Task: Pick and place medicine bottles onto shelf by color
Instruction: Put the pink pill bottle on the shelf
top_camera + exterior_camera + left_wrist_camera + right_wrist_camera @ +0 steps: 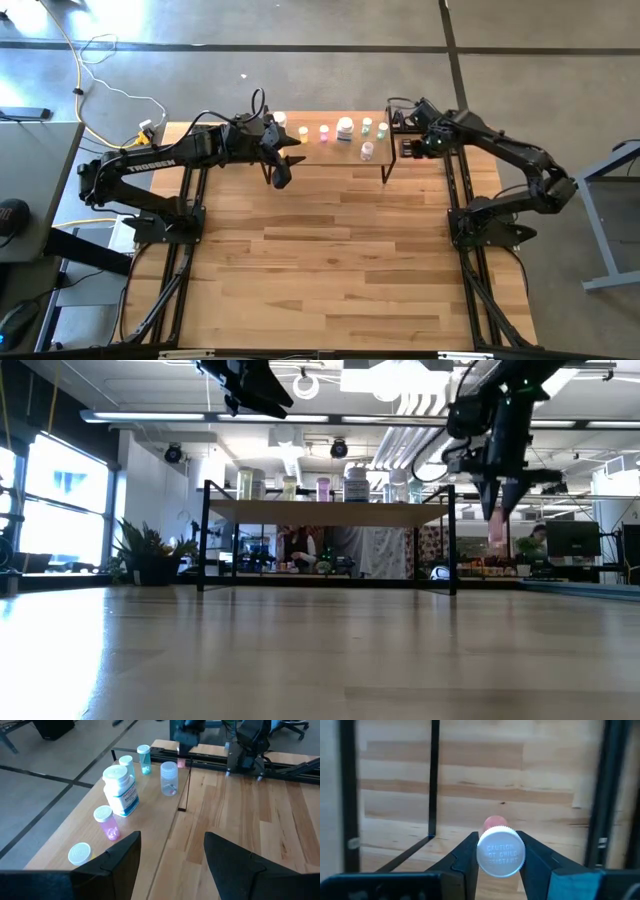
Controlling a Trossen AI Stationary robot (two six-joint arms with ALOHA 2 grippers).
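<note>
Right gripper [500, 865] pinches a pink bottle [500, 853] by its white cap, body hanging straight down. I hold it just off the shelf's [330, 150] right end; left gripper [170, 855] waits, spread, over the opposite end.

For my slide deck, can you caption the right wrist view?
Right gripper shut on a white-capped pink bottle, held above the wooden tabletop.
</note>
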